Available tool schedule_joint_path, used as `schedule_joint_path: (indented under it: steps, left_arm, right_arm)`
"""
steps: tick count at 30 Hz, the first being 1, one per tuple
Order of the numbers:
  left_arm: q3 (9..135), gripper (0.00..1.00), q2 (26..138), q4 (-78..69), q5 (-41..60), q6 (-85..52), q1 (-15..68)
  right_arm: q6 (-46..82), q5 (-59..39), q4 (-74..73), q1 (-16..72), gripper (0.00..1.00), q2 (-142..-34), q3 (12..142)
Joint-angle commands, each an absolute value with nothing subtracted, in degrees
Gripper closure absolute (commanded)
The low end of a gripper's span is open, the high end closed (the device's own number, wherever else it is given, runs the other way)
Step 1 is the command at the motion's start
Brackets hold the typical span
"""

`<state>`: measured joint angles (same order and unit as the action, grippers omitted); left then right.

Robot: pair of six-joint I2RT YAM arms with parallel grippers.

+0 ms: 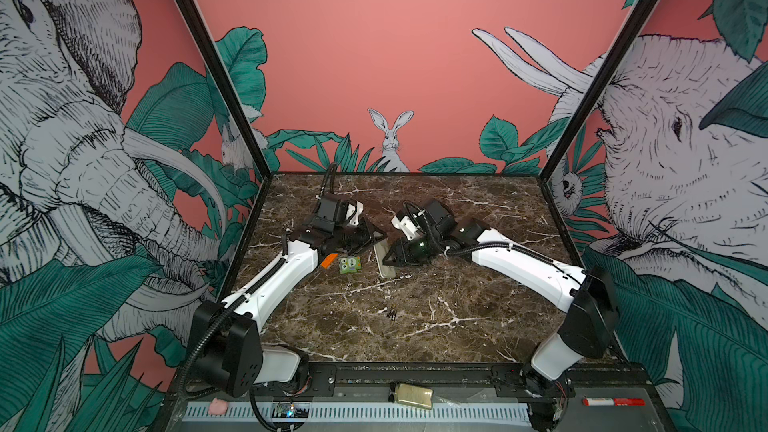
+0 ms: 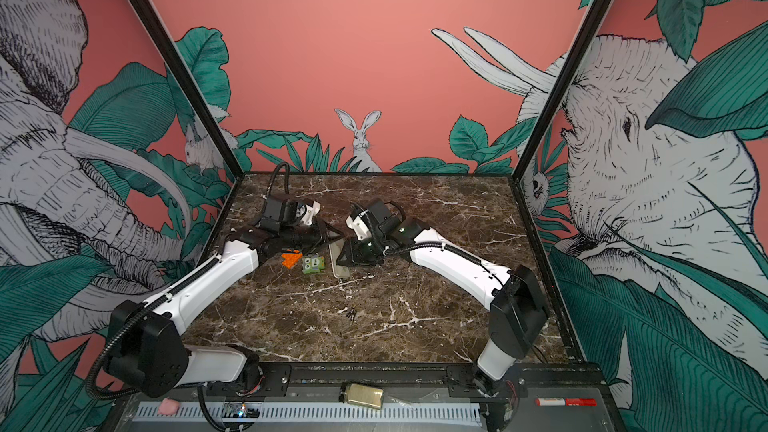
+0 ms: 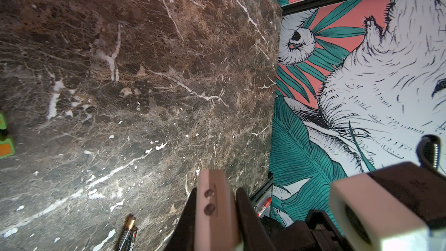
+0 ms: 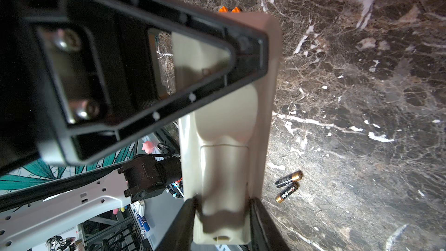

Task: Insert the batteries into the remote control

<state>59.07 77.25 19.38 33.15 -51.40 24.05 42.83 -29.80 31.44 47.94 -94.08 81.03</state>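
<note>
My left gripper point(image 3: 217, 189) clamps one end of the remote control point(image 4: 224, 126); my right gripper point(image 4: 223, 204) grasps its sides. The batteries point(image 4: 288, 185) lie on the worktop point(image 4: 362, 92).

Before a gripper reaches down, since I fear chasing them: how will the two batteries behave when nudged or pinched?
Likely to roll: the batteries are small smooth cylinders lying on their sides on the hard marble table. Probably rigid but slippery to pinch, given their glossy casings. They lie close together, so nudging one may shift the other.
</note>
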Motion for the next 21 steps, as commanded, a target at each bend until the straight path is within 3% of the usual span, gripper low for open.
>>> schedule_joint_path:
  steps: [1, 21]
  left_arm:
    - [59.7, 1.0, 76.7, 16.8, 35.9, -52.8, 24.3]
    - [59.4, 1.0, 76.8, 15.0, 36.5, -54.2, 24.4]
  right_arm:
    - [42.2, -30.2, 29.4, 47.9, 0.64, -94.0, 80.0]
    - [42.1, -30.6, 27.4, 47.9, 0.68, -93.1, 79.0]
